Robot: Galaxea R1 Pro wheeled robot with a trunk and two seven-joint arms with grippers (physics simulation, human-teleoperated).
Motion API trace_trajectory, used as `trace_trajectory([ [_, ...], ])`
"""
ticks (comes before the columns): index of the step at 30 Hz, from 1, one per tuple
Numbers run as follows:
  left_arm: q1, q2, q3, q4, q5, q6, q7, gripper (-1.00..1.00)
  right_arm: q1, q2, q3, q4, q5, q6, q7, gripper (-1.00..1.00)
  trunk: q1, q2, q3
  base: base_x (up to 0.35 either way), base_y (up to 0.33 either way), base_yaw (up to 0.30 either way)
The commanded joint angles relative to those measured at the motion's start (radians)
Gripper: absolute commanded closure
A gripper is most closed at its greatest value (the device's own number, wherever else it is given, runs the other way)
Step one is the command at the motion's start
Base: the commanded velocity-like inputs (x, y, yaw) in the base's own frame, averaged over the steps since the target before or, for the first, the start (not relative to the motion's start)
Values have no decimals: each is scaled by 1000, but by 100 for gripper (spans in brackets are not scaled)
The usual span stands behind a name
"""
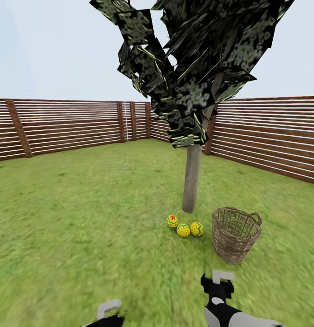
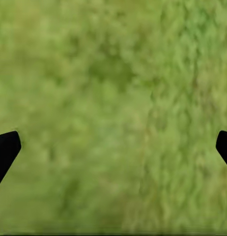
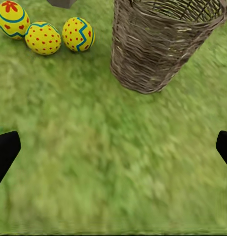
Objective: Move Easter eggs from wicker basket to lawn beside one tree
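The three Easter eggs (image 1: 183, 228) lie together on the lawn (image 1: 84, 236), in a short row just in front of the foot of the tree (image 1: 192, 181) with the pale, straight trunk, close to the trunk but, as far as I can see, not touching it. The egg with the red star mark (image 1: 172, 221) is at the left end of the row, the egg with red dots (image 1: 183, 230) is in the middle, and the egg with the blue zigzag band (image 1: 197, 229) is at the right end; the neighbours seem to touch or almost touch. The wicker basket (image 1: 235, 234) stands upright on the grass just to the right of the eggs, near them but apart. In the right wrist view the part of its inside that shows has no egg in it, though the bottom is not fully visible. So I judge that the task is practically finished: all three eggs are next to the same tree and the basket appears empty, and nothing seems left except perhaps to stand clear. The right hand (image 1: 217, 282) hangs low over bare grass in front of the basket, its fingers spread wide, holding nothing and touching nothing. The left hand (image 1: 108, 313) is at the lower edge of the head view, also over plain grass; its wrist view shows both dark fingertips (image 2: 5, 150) far apart, so it is wide and empty too. The brown slat fence (image 1: 61, 127) closes the garden behind.
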Motion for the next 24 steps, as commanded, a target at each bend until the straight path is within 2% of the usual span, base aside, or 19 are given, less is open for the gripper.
trace_trajectory([
  [1,4,3,-8,1,13,-5,-7,-100,5,0,8,4,-9,-4,-2,-100,-4,7,2,0,0,0],
  [5,18,20,-7,1,41,-10,-53,-100,16,-14,7,6,-10,-4,-2,-100,-19,35,15,0,0,0],
  [11,21,31,-7,1,59,-12,-71,-100,21,-41,7,7,-10,-4,-2,-100,-42,77,34,0,0,0],
  [24,22,32,-9,1,62,-12,-73,-100,90,-36,9,9,-10,-2,-2,-100,-92,168,74,0,0,0],
])
